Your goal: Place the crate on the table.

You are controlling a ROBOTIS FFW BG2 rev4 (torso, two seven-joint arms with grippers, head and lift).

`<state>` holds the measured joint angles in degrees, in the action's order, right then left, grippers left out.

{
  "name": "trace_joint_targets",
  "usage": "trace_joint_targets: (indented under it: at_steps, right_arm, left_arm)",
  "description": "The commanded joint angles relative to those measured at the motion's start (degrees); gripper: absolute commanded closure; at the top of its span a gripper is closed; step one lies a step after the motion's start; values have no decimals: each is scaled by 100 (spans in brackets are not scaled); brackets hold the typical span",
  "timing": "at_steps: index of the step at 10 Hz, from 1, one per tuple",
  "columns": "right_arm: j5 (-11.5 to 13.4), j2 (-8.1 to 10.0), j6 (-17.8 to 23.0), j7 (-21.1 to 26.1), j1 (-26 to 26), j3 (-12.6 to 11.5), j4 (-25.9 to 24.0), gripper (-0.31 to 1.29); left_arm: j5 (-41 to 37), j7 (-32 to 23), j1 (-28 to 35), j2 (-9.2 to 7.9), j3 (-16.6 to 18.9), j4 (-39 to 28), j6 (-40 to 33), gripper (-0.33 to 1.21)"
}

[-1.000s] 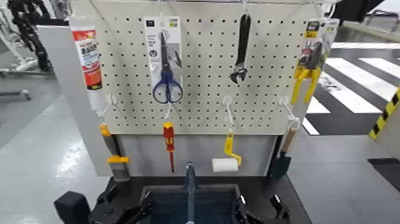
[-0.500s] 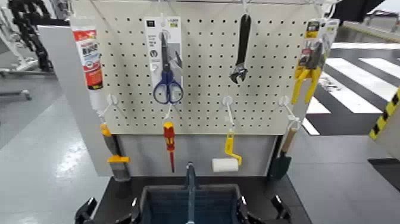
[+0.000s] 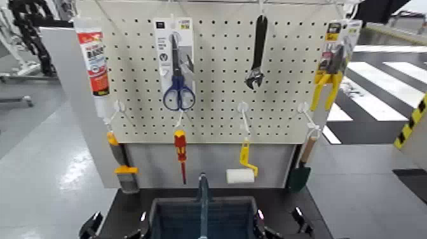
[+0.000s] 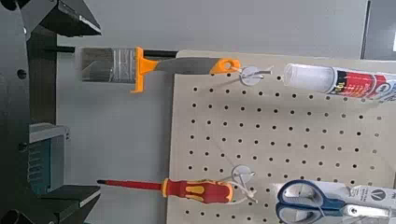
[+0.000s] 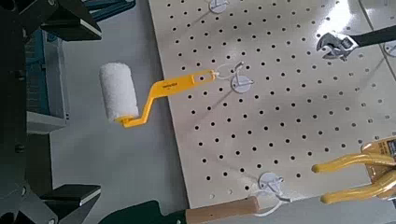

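The dark blue crate (image 3: 203, 219) with its upright handle bar rests on the black table (image 3: 127, 202) at the bottom of the head view, below the pegboard. My left gripper (image 3: 117, 225) stands open just left of the crate, its inner finger close to the crate's left wall. The left wrist view shows that gripper (image 4: 89, 107) spread wide, with a corner of the crate (image 4: 42, 157) behind the gap. On the crate's right side my right gripper (image 3: 279, 225) is open too. In the right wrist view the gripper (image 5: 75, 110) frames the crate's ribbed wall (image 5: 42, 84).
The cream pegboard (image 3: 216, 70) stands right behind the table with scissors (image 3: 178, 76), a wrench (image 3: 257, 54), pliers (image 3: 330, 79), a sealant tube (image 3: 94, 60), a screwdriver (image 3: 181, 152), a paint roller (image 3: 241, 173) and a scraper (image 3: 122, 166). Grey floor lies on both sides.
My left arm's black wrist block has dropped out of the head view, leaving only its fingertips showing. The crate has not moved.
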<state>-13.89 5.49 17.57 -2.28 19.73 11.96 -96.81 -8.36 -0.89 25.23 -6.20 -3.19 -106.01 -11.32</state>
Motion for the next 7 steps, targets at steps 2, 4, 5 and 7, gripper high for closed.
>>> trace_joint_targets:
  at_steps: [2, 4, 5, 7]
  right_arm:
    - [396, -13, -246, 17, 137, -185, -277, 14]
    - [651, 5, -246, 26, 163, -256, -383, 14]
    - [739, -4, -246, 44, 181, -291, -435, 14]
    - [967, 5, -272, 114, 225, -344, -567, 14]
  left_arm:
    - [1, -78, -27, -56, -59, 28, -10, 10]
    - [-25, -78, -79, -83, -94, 72, -10, 10]
    - [-43, -78, -97, -92, -111, 89, -19, 10]
    - [-51, -78, -141, -109, -138, 133, -45, 10]
